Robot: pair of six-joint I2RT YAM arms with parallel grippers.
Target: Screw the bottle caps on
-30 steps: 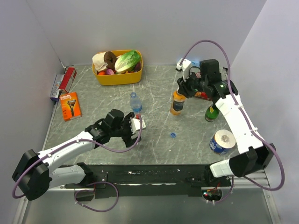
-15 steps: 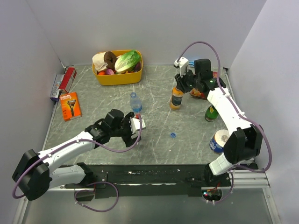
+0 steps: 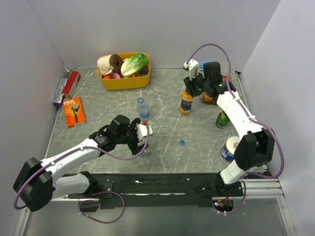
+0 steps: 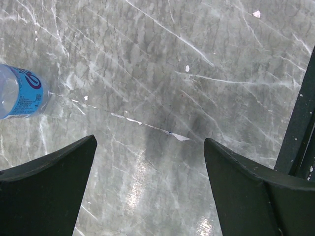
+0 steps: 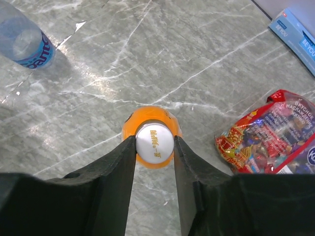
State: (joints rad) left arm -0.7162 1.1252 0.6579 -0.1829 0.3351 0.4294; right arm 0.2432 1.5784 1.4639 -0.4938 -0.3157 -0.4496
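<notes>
Roughly half the job looks to be in hand, and none of it is plainly finished.

Nearest the front edge of the worktop [image 3: 162, 157], the left gripper [image 4: 150, 142] hangs low over bare surface, its jaws spread wide with nothing between them. Toward the near right a blue-and-white can [image 3: 228, 150] sits partly hidden by the right arm. Just past the left gripper, about mid-worktop, the blue cap [image 3: 182, 142] lies loose, a tiny flat plastic disc well apart from its bottle. The water bottle [image 3: 142, 108] stands upright further in, left of centre. It is clear, thin-walled and round, wrapped in a blue label. I judge its neck open, since its cap is on the worktop, so that whole pairing is left to do.

Further back and to the right, the orange bottle [image 5: 147, 114] stands upright. The right gripper [image 5: 154, 141] comes down on it from above, jaws closed against both sides of the white cap [image 5: 154, 137]. The cap sits squarely on the neck, but I cannot tell whether its thread is fully run home. It is smooth, glossy white plastic with small gold print on top, and the shoulder below bulges round and bright orange.

The worktop is a grey, stone-look slab with pale veins and a slight sheen. A crinkled red foil snack packet [image 5: 261, 132] lies beside the orange bottle. A rounded yellow tub [image 3: 124, 79] of produce sits at the back edge.
</notes>
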